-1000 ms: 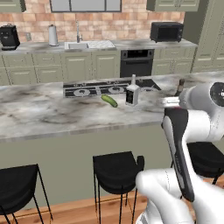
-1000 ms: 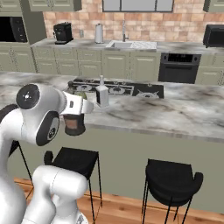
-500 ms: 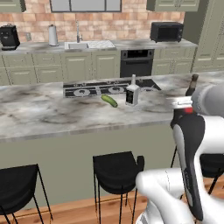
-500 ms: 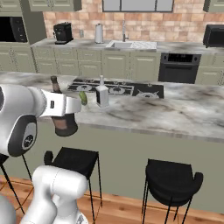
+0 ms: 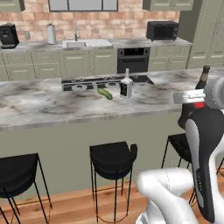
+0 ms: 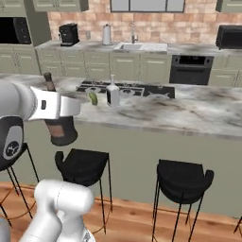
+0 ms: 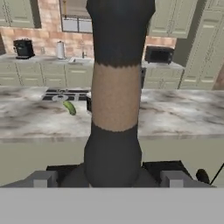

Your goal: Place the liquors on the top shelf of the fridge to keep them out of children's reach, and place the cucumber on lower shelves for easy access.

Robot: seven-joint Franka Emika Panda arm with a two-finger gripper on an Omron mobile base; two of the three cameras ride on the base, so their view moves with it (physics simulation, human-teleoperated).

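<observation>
Home kitchen. Brick backsplash over olive cabinets along the back wall; sink with tap, built-in oven, microwave, coffee machine and paper-towel roll on the back counter. In front, a marble-topped island with an inset cooktop, black bar stools tucked beneath it, wooden floor.

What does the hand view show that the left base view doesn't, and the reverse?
Hand view: the tan middle band of the dark bottle, close up, held in the gripper. Left base view: the clear bottle standing whole on the counter, and black stools. Both: the dark bottle, the cucumber, the microwave.
</observation>
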